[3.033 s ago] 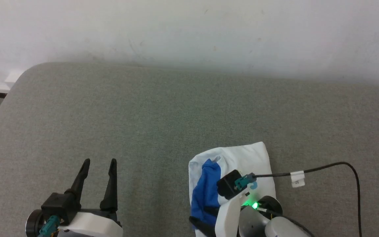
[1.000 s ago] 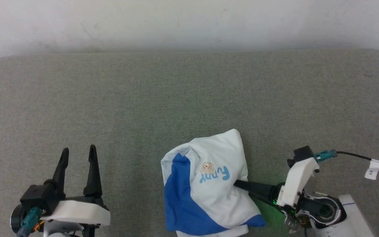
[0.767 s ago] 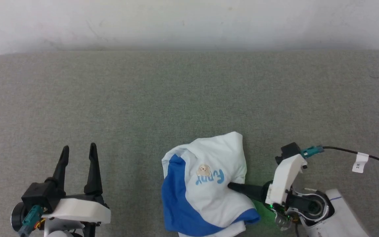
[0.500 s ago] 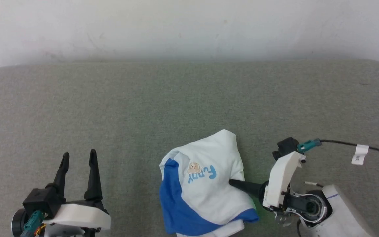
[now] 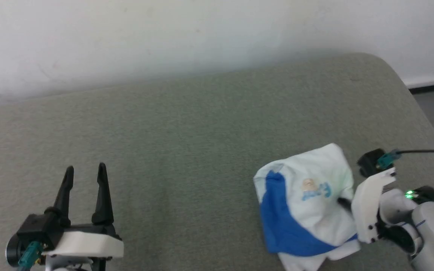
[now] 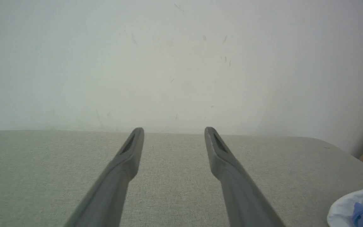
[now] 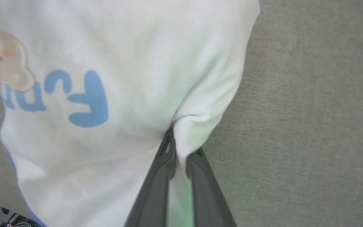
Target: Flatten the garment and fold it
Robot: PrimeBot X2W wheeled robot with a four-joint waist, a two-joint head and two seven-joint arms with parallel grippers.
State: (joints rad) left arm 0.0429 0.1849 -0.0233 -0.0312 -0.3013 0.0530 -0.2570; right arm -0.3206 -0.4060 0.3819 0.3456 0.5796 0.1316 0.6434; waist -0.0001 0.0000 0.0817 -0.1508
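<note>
Shirt (image 5: pixel 313 218) in a compact bundle at the right front of the bench (image 5: pixel 171 135). Long axis runs near-to-far, far end leaning left. White body up, blue lettering and tan figure showing, blue sleeve along its left. Right gripper (image 7: pixel 181 149) jaws pinch a white fold. Left gripper (image 5: pixel 85 169) jaws wide, empty.

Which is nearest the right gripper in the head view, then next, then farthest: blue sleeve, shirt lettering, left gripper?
1. Shirt lettering, just left of the right gripper.
2. Blue sleeve, farther left on the shirt.
3. Left gripper, far left, open.
</note>
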